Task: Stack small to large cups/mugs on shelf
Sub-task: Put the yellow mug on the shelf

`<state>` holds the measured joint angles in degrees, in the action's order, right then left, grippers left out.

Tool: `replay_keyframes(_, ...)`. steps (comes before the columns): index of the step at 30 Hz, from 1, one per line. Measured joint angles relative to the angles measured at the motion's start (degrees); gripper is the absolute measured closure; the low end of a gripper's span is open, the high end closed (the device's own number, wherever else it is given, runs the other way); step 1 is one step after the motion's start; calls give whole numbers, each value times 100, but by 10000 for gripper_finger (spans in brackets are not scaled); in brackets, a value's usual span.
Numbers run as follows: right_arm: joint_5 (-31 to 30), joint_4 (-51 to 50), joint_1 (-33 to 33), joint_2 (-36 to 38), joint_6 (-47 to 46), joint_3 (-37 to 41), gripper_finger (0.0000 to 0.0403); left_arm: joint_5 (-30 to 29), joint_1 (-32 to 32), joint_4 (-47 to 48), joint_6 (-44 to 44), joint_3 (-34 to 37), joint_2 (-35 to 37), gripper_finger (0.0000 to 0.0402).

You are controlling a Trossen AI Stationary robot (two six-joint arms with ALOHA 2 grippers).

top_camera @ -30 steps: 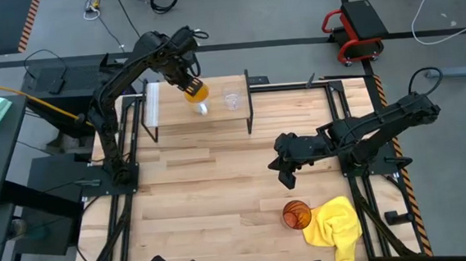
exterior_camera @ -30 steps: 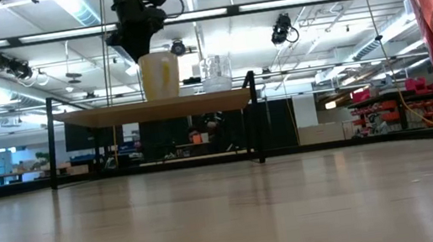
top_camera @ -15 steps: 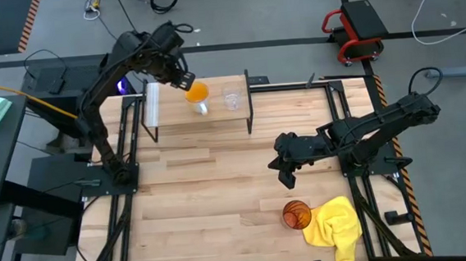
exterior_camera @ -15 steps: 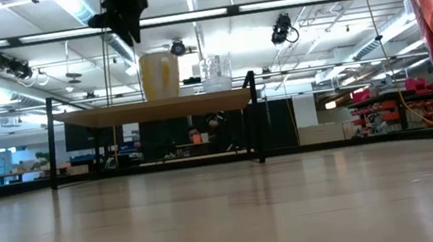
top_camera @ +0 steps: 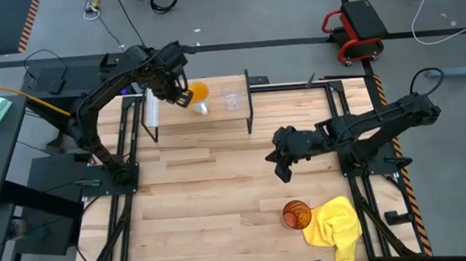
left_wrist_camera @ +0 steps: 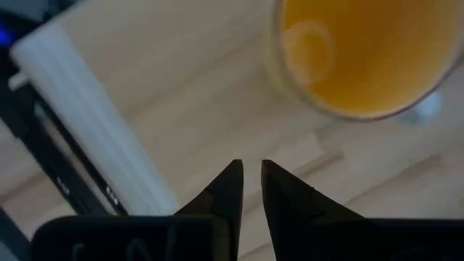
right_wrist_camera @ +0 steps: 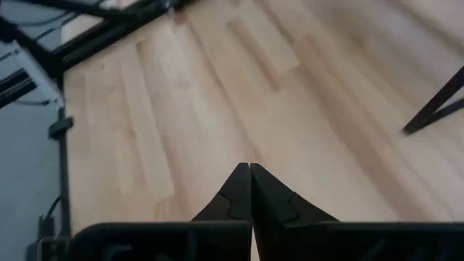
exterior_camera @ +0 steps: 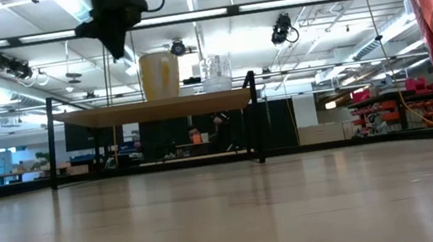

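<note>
Shelf [top_camera: 166, 112] already carries 2 vessels: the orange mug [top_camera: 198, 92] and, to its right, the clear glass cup [top_camera: 231, 98]. Left gripper [top_camera: 180, 97] hovers beside the mug, fingers [left_wrist_camera: 230, 190] narrowly parted, holding nothing. Right gripper [top_camera: 283, 175], fingers [right_wrist_camera: 241, 185] shut and empty, should move toward the shelf, by the clear glass cup. The high and low views show both vessels upright.
</note>
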<state>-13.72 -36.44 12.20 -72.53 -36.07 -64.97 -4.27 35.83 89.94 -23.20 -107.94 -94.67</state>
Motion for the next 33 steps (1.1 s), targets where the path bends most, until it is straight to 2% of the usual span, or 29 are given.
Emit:
replay_keyframes(8, 175, 447, -992, 0, 638, -4, 402, 4, -179, -264, -302, 738, 172, 354)
replay_keyframes(17, 924, 1493, -1908, -182, 1116, -7, 402, 151, -194, -999, -355, 811, 170, 352)
replay_keyframes(22, 1244, 1597, -2336, -348, 1241, -7, 402, 200, -194, -1235, -363, 811, 113, 356)
replay_keyframes(33, 1518, 1792, -2390, -615, 1357, -4, 403, 200, -124, -1360, -330, 811, -70, 361)
